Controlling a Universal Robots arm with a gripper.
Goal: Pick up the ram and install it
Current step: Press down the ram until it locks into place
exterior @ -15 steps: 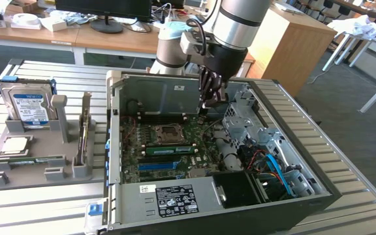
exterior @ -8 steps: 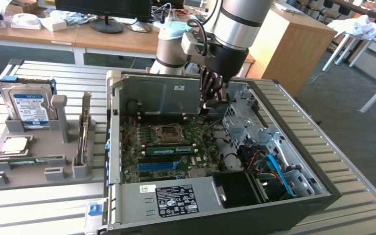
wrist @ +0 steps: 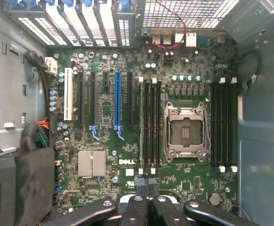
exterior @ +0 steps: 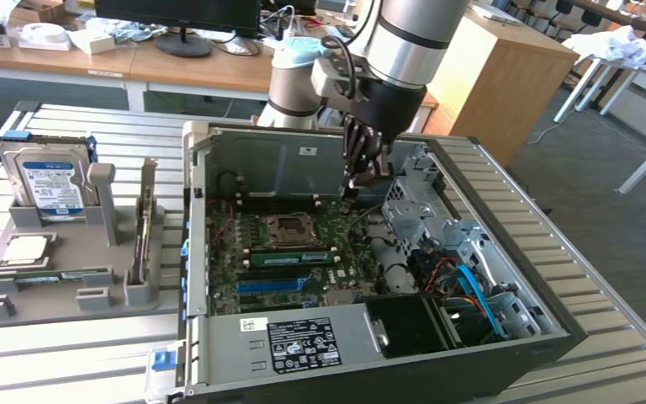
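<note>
A long green ram stick sits in a memory slot of the motherboard, just in front of the empty processor socket. In the wrist view it shows edge-on as a thin pale line beside the socket. A second green stick lies flat in the grey fixture on the exterior view's left. My gripper hangs inside the open computer case, above the board and to the right of the socket in the exterior view. It is shut, and I see nothing between the fingers.
The fixture also holds a blue-labelled hard drive, a square silver processor and a thin board standing on edge. Drive cages and cables crowd the case on the exterior view's right. The case stands on a slatted metal table.
</note>
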